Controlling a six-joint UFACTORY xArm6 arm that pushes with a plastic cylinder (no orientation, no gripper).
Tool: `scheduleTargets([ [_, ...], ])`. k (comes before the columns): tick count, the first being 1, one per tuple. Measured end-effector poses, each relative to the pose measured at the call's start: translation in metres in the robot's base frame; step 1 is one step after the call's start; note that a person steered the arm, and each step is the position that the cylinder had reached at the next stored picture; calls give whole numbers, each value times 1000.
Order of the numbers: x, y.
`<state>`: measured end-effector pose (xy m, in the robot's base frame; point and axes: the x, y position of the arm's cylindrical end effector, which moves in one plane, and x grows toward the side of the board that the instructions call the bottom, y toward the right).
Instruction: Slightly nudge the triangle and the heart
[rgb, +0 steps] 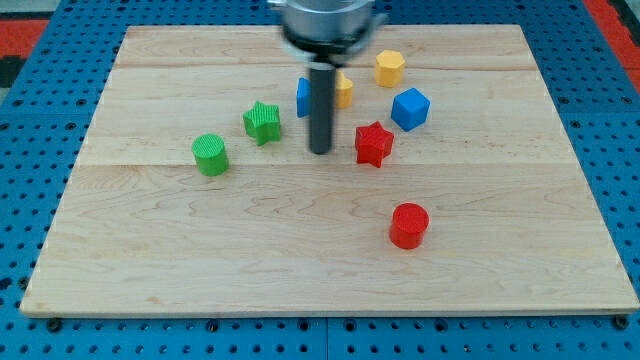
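Observation:
My tip (320, 151) rests on the wooden board (200, 260) near its middle. Just above it, partly hidden behind the rod, are a blue block (303, 96) on the rod's left and a yellow block (344, 91) on its right; their shapes cannot be made out. The tip is a little below both and apart from them. A red star (373, 143) lies close to the tip's right. A green star (262, 122) lies to its left.
A green cylinder (210, 154) sits at the left. A yellow hexagon (390, 68) and a blue cube (410, 108) sit at the upper right. A red cylinder (408, 225) sits at the lower right. Blue pegboard surrounds the board.

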<state>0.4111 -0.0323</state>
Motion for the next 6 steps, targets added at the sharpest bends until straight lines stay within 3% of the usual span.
scheduleTargets([
  [1, -23, 27],
  [2, 6, 77],
  [4, -11, 56],
  [5, -5, 76],
  [6, -28, 106],
])
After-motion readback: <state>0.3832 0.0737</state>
